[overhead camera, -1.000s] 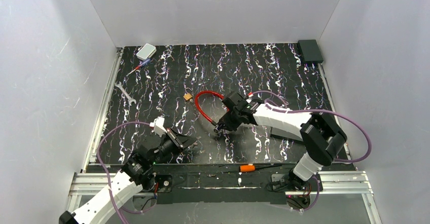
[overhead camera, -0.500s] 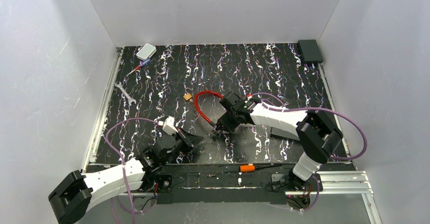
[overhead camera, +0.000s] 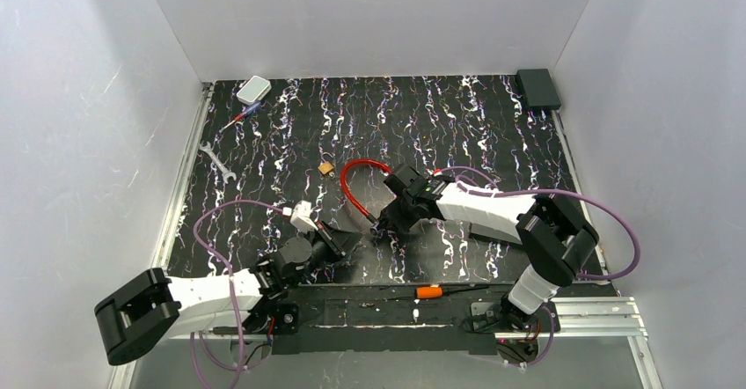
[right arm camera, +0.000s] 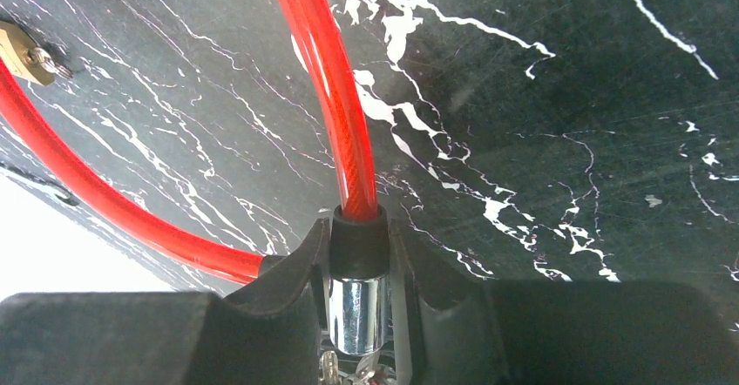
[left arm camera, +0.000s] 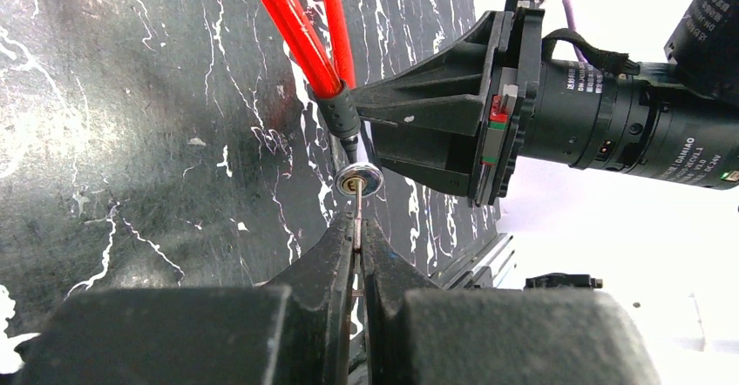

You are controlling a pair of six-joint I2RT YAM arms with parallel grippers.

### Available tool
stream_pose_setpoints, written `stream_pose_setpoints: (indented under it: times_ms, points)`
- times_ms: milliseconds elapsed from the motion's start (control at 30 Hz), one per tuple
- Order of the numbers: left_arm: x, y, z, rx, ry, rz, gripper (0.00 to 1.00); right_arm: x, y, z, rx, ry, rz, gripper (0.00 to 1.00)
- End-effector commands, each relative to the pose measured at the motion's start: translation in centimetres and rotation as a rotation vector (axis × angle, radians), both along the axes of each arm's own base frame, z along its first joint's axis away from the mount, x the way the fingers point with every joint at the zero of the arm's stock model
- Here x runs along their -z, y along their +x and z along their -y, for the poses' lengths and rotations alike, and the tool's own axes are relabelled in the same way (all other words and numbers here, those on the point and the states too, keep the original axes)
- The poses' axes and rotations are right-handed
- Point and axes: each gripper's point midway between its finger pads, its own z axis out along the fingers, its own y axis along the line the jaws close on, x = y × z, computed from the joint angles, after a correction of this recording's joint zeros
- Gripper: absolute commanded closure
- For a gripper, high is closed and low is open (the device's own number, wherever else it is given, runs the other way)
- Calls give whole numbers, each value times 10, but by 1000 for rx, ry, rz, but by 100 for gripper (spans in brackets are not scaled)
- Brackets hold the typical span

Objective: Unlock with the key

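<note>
A red cable lock [overhead camera: 346, 192] loops across the mat, and its chrome barrel [right arm camera: 357, 302] with a black collar sits between the fingers of my right gripper [right arm camera: 357, 239], which is shut on it. In the left wrist view the barrel's round keyhole face [left arm camera: 360, 178] points at my left gripper [left arm camera: 358, 221]. That gripper is shut on the key [left arm camera: 358, 200], a thin silvery blade seen edge-on. The key's tip touches the middle of the keyhole face; how deep it sits I cannot tell. From above, the left gripper [overhead camera: 345, 240] and right gripper [overhead camera: 383, 222] nearly meet.
A little brass padlock [overhead camera: 325, 168] lies just left of the cable loop. A silver wrench [overhead camera: 216, 162], a small screwdriver [overhead camera: 239, 118] and a white box [overhead camera: 253, 89] lie far left. A black box [overhead camera: 538, 88] occupies the far right corner. An orange-handled tool [overhead camera: 431, 291] rests on the front rail.
My left arm has stretched forward and to the right, carrying the key up to the lock barrel. The right gripper has shifted only slightly with the barrel.
</note>
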Motion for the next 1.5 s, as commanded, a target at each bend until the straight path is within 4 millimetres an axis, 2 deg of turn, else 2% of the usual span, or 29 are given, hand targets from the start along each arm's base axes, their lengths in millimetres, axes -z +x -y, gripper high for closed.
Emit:
stream_pose_setpoints:
  times_ms: [0, 433, 967, 1200, 1467]
  points:
    - [-11, 10, 0, -38, -3, 63, 100, -13, 6, -6, 29, 34, 25, 99]
    - [-2, 14, 7, -41, 29, 50, 100, -13, 7, -15, 9, 65, 18, 99]
    - [-4, 12, 10, -24, 6, 42, 100, -7, 9, -17, 14, 54, 10, 99]
    - [-1, 8, 5, -29, -7, 32, 100, -11, 14, -20, 23, 59, 24, 99]
    - [2, 8, 8, -19, 5, 23, 100, -13, 17, -26, 23, 69, 23, 99]
